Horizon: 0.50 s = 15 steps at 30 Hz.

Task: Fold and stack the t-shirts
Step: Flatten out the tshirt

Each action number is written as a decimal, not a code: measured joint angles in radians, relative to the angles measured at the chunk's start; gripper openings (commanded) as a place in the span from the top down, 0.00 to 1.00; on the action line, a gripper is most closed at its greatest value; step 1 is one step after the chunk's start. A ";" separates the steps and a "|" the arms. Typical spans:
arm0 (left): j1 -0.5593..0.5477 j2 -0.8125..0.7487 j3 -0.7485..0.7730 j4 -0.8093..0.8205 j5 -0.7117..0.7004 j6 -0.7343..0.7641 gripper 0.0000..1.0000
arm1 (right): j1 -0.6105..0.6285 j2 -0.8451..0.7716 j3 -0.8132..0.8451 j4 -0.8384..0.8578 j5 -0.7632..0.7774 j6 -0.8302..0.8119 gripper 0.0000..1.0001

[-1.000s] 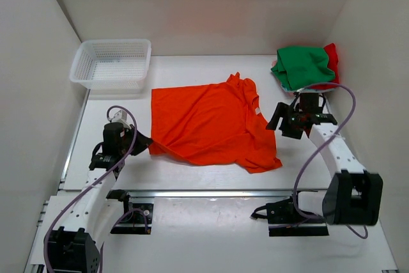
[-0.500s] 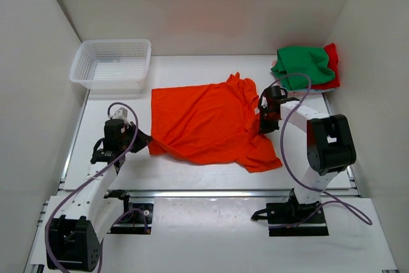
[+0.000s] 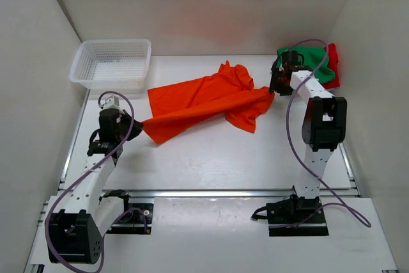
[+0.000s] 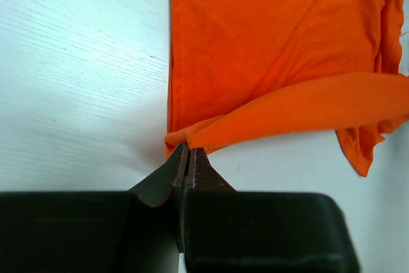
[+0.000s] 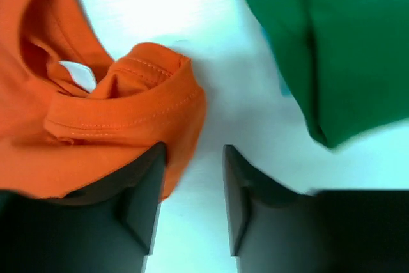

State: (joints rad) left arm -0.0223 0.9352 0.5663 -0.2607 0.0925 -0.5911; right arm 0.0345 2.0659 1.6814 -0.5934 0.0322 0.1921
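Observation:
The orange t-shirt (image 3: 204, 97) lies mid-table, its near edge pulled up and over into a long band between my two grippers. My left gripper (image 3: 136, 127) is shut on the shirt's near left corner, seen in the left wrist view (image 4: 186, 151), with orange cloth (image 4: 268, 43) spread beyond. My right gripper (image 3: 275, 85) is open at the shirt's right end. In the right wrist view (image 5: 192, 151) bare table shows between its fingers, and the orange cloth (image 5: 128, 113) bunches over the left finger. The green t-shirt (image 3: 305, 62) lies on the red t-shirt (image 3: 332, 62) at the far right; the green one also shows in the right wrist view (image 5: 332, 43).
A white mesh basket (image 3: 108, 83) stands at the far left corner. White walls close in the table on the left, back and right. The green and red pile lies just right of my right gripper.
My right gripper has swung from the shirt's near right side to the far right, carrying cloth over into a folded band. My left gripper has moved slightly away with the corner.

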 measured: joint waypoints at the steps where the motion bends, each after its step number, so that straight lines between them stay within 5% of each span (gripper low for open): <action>1: 0.001 -0.002 0.002 0.003 -0.002 0.000 1.00 | -0.006 -0.023 -0.030 0.010 0.006 0.003 0.55; 8: -0.011 -0.028 -0.038 0.024 0.002 -0.017 1.00 | 0.045 -0.371 -0.565 0.114 -0.047 0.082 0.59; 15: -0.021 -0.036 -0.069 0.023 0.009 -0.031 1.00 | 0.176 -0.548 -0.898 0.284 -0.099 0.245 0.54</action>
State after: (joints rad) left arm -0.0429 0.8993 0.4973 -0.2379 0.1017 -0.6220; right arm 0.2104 1.5181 0.7830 -0.3092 -0.0666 0.4366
